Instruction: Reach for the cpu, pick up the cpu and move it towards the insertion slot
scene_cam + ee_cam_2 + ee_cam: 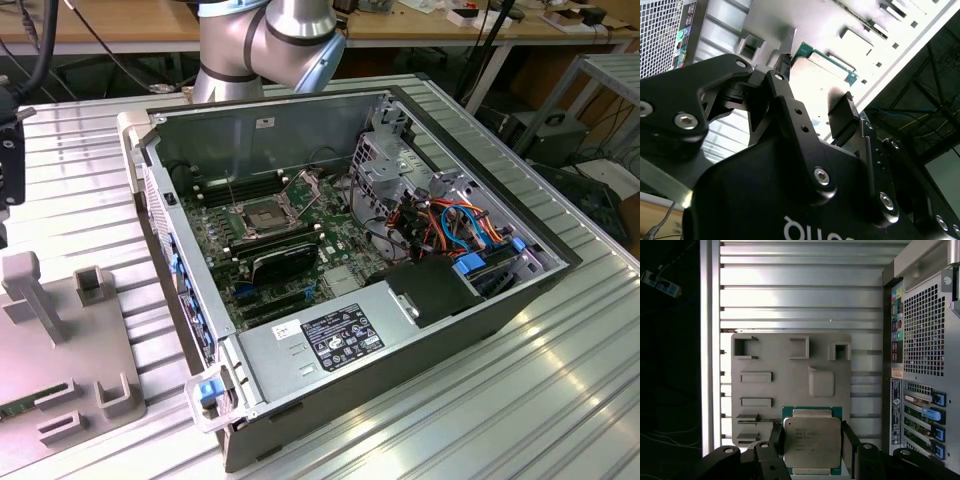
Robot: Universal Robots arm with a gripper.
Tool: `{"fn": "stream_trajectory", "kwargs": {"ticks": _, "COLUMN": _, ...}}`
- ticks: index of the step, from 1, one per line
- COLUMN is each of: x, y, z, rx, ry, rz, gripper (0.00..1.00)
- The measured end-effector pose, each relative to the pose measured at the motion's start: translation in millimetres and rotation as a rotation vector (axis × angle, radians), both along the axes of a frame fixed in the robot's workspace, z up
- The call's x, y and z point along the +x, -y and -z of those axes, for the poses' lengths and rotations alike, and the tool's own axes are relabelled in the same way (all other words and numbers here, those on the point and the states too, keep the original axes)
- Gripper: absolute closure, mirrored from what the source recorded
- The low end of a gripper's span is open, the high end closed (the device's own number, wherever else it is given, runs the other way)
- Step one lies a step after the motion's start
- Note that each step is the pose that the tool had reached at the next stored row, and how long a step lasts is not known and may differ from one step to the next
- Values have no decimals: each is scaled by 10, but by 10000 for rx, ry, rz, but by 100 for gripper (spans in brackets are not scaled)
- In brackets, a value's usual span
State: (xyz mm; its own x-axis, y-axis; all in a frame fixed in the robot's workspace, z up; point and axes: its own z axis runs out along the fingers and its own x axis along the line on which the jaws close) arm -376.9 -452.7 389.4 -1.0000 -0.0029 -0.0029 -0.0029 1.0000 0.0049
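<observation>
While the open computer case [350, 290] lies on the ribbed metal surface [520, 400], the hand [812, 442] is seen in the first wrist view directly over the cpu [812, 442], with one black finger [776, 437] at each of two opposite edges of the chip. The fingers are closed on the chip, and it is held between them. The cpu is shown as a flat silver square on a green border, and it is held above a grey holder plate [790, 385] that lies on the surface beside the case. In the second wrist view the same chip [827, 67] is seen between the black fingers [842, 117]. In the exterior view the insertion slot [262, 217] is found inside the case, on the green board, with its metal frame around a dark centre, well apart from the grey holder plate at the exterior view's left.
</observation>
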Motion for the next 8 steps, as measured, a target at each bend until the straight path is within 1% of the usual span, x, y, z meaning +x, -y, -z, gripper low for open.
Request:
{"fn": "stream_trajectory", "kwargs": {"ticks": 3, "x": 36, "y": 0, "z": 1, "rx": 1, "ry": 1, "rz": 1, "gripper": 45}}
{"fn": "stream_trajectory", "kwargs": {"ticks": 4, "x": 60, "y": 0, "z": 0, "rx": 0, "ry": 0, "rz": 1, "gripper": 45}}
{"fn": "stream_trajectory", "kwargs": {"ticks": 5, "x": 105, "y": 0, "z": 0, "rx": 0, "ry": 0, "rz": 1, "gripper": 45}}
{"fn": "stream_trajectory", "kwargs": {"ticks": 8, "x": 157, "y": 0, "z": 1, "rx": 0, "ry": 1, "rz": 0, "gripper": 45}}
